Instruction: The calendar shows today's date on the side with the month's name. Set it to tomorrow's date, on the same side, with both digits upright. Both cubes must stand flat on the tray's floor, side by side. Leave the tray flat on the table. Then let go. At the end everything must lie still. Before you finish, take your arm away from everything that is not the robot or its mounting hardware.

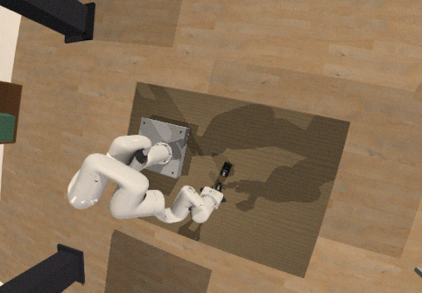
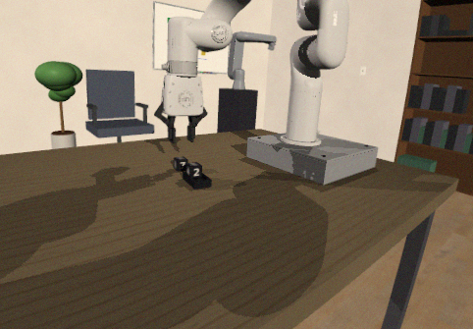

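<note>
The black calendar tray [image 2: 197,180] lies on the dark wooden table, with one black cube in it and another on the table just beyond it. The nearer cube [image 2: 195,171] shows a white 2 and the farther cube [image 2: 180,163] shows what looks like a 7. The month's name is too small to read. In the top view the calendar [image 1: 226,169] is a small dark block near the table's middle. My gripper [image 2: 181,136] points down, well above the table and a little beyond the calendar. Its fingers stand partly apart with nothing between them. It also shows in the top view [image 1: 218,188], beside the calendar.
The arm's grey base block [image 2: 312,156] stands on the table right of the calendar. Off the table are a chair [image 2: 115,105], a plant [image 2: 59,86], a dark cabinet [image 2: 237,109] and a bookshelf [image 2: 439,82] at the right.
</note>
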Robot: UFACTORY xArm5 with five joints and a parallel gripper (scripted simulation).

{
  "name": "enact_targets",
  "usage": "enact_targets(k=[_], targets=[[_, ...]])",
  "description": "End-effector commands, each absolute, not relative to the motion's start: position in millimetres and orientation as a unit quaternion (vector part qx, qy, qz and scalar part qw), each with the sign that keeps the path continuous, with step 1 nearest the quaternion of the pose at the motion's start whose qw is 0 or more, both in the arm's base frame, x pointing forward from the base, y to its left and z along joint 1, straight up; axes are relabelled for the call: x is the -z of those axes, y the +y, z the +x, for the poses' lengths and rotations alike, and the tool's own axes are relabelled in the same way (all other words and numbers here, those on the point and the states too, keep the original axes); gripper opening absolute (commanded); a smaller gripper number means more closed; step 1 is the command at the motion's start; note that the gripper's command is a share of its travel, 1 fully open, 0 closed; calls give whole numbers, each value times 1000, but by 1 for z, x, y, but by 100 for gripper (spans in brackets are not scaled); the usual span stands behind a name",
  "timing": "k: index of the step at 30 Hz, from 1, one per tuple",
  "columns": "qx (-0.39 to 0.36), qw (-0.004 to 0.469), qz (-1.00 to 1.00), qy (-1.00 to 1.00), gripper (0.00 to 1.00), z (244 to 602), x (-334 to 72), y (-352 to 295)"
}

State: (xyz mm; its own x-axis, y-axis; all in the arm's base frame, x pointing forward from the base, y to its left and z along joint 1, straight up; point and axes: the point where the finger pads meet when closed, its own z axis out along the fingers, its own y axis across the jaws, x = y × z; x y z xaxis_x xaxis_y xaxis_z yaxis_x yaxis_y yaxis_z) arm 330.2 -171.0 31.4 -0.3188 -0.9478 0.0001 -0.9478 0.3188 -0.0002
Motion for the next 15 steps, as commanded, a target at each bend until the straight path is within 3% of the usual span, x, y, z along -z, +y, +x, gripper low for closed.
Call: enact_targets(k=[1,15], targets=[[1,1,-584,812,47,331,-25,-172],[1,1,-584,812,47,332,-6,-171]])
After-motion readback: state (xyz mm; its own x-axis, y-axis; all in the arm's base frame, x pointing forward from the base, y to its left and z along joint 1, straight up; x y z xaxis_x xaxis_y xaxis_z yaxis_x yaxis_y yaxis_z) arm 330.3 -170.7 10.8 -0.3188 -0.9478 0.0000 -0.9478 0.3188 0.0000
